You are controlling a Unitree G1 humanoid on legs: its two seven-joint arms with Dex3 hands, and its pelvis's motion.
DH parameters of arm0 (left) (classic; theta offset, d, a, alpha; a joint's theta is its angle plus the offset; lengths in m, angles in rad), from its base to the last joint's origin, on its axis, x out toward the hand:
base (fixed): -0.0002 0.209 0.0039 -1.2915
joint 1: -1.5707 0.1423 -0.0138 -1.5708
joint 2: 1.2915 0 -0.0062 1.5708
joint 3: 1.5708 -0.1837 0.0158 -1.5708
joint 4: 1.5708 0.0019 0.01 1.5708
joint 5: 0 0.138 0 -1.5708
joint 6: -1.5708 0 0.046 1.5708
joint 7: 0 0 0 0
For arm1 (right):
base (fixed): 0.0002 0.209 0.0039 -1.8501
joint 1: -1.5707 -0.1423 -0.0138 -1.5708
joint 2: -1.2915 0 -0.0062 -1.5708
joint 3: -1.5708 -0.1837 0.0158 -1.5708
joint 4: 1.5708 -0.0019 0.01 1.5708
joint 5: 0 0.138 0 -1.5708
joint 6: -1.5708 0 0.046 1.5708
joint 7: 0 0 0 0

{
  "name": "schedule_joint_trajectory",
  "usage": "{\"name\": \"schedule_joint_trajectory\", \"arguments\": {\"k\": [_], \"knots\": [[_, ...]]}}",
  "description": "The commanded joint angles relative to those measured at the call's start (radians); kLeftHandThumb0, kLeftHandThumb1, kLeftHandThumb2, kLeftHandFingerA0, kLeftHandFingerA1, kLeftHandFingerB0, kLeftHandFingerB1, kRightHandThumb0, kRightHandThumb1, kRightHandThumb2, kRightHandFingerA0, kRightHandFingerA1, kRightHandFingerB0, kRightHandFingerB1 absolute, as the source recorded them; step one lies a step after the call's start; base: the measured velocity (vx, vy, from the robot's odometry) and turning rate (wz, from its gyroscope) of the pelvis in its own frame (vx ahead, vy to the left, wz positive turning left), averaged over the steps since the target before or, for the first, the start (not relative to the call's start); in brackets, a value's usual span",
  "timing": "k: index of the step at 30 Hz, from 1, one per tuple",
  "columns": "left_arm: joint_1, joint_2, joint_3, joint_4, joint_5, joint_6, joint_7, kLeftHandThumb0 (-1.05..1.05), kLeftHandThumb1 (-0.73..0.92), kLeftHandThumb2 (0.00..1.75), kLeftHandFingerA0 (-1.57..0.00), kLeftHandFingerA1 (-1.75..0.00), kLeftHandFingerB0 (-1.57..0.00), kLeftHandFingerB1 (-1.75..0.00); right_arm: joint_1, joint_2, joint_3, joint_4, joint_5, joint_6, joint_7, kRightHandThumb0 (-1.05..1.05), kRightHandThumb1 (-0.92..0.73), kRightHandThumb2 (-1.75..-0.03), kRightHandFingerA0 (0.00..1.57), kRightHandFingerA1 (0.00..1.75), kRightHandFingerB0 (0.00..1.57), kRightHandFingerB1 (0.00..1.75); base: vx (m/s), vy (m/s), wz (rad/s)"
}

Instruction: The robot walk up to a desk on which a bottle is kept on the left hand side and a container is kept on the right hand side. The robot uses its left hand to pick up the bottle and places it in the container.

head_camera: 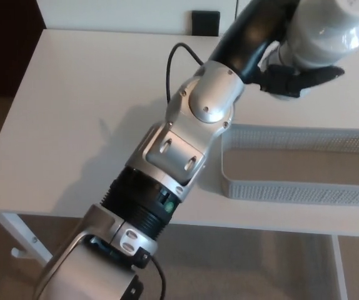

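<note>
Currently left hand [273,53] fingers clamped round white plastic bottle [326,28], high over grey mesh container [298,190]; risk: releasing early, bottle bounces out.

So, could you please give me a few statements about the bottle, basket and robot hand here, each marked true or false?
1. The left robot hand holds the white bottle. True.
2. The bottle stands on the desk. False: it is lifted above it.
3. The grey mesh container is empty. True.
4. The container lies on the floor. False: it sits on the desk.
5. The right robot hand is visible. False: it is out of view.
</note>
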Motion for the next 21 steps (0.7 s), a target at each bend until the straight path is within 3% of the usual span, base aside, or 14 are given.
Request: {"name": "schedule_joint_trajectory", "arguments": {"k": [1,4,11,15,21], "knots": [[-0.025,-0.097,-0.069,0.052,0.057,0.025,0.036,-0.11,0.70,0.81,-1.15,-0.96,-0.82,-1.04,-0.012,0.000,0.005,0.023,-0.025,-0.006,-0.035,0.15,-0.92,-1.53,0.33,0.77,0.29,0.74,0.00,0.000,0.00],[0.005,-0.090,-0.089,0.079,0.052,0.018,0.031,-0.10,0.71,0.82,-1.11,-1.07,-0.81,-1.05,-0.007,0.004,-0.002,0.018,-0.013,-0.002,-0.034,0.11,-0.92,-1.55,0.29,0.76,0.26,0.74,0.00,0.000,0.00],[0.069,-0.050,-0.097,0.093,0.044,0.012,0.026,-0.09,0.67,0.88,-1.11,-1.06,-0.82,-1.07,-0.028,0.003,-0.004,0.031,-0.011,0.008,-0.031,0.14,-0.92,-1.54,0.30,0.77,0.27,0.74,0.00,0.000,0.00],[0.087,-0.033,-0.101,0.080,0.052,0.017,0.022,-0.11,0.68,0.87,-1.11,-1.06,-0.81,-1.07,-0.034,-0.002,0.000,0.059,-0.021,-0.030,-0.021,0.13,-0.92,-1.56,0.30,0.77,0.26,0.74,0.00,0.000,0.00],[0.103,-0.023,-0.115,0.032,0.058,0.018,-0.002,-0.14,0.71,0.81,-1.10,-1.02,-0.82,-1.03,-0.059,0.003,-0.006,0.064,0.001,-0.003,-0.008,0.10,-0.92,-1.57,0.27,0.77,0.24,0.74,0.00,0.000,0.00]]}}
